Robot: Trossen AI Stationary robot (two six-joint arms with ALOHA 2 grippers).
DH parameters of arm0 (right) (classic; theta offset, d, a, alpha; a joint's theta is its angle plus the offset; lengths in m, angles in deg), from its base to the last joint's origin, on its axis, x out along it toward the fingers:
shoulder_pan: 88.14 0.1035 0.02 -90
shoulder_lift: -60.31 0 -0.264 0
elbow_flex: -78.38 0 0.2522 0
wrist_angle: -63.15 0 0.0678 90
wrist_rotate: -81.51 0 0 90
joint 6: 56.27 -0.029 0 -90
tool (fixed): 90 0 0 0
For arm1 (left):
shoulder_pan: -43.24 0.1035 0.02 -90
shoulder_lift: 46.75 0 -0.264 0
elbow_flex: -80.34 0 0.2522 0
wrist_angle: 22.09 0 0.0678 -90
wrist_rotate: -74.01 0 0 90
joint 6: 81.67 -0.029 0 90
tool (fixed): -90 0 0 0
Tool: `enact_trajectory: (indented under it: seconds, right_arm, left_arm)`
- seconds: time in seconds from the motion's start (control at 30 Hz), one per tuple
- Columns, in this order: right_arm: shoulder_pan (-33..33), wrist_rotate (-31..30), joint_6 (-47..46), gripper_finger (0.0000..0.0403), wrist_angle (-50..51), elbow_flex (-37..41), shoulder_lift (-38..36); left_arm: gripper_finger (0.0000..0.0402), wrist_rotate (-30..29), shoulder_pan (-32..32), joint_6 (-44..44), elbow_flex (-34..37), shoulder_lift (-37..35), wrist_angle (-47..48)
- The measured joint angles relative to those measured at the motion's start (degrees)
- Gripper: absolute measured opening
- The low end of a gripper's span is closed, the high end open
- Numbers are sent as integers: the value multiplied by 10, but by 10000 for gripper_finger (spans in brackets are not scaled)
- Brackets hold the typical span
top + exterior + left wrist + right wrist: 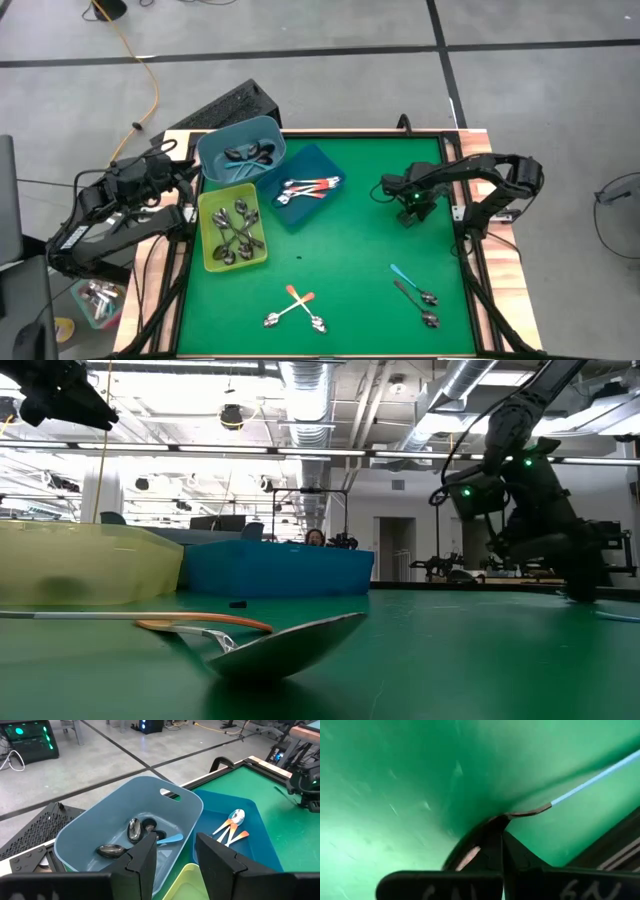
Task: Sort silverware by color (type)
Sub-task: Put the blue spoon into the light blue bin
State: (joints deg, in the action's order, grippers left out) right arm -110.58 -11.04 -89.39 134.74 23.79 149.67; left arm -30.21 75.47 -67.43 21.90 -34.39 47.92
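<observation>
Right fingers (487, 851): together, clamped on the bowl end of a teal-handled spoon (592, 781), low over the right half of the table (340, 255).
Spoon axis: the handle runs off to one side of the fingertips, at an angle to the fingers. I cannot tell whether it is clear of the table.
Target, as I judge it: the pale blue bin (240, 150), which already holds a teal-handled spoon.
Direction to target: across the table toward the left arm's end, well apart from the right fingers.
In between: the dark blue tray (305, 188) with orange spoons sits on the line, with the yellow bin (230, 228) of plain metal spoons beside it.
Left fingers (145, 856): apart and empty, poised right over the pale blue bin.
Nearer arm: the left is nearer the bin and the right is nearer the spoon, so a drop there needs the left arm out of the way or a high approach.
Edges: the table's right rail (452, 205) is just beside the right arm. Open green lies toward the middle.
Loose on the table: a teal spoon (408, 281) and a dark spoon (418, 305) near the right arm, and two crossed orange spoons (297, 301) in the middle.
Risk: the long handle swinging into a bin wall.
</observation>
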Motion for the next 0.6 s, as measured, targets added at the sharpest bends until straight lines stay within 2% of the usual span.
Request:
enact_trajectory:
  seconds: [0.23, 0.6]
  right_arm:
    - [25, -28, -9, 3, -37, -39, 1]
    - [55, -32, 16, 1, -83, -144, 1]
  left_arm:
    - [122, 0, 0, 6, 0, 0, 0]
    - [122, -1, 0, 6, 0, 0, 0]
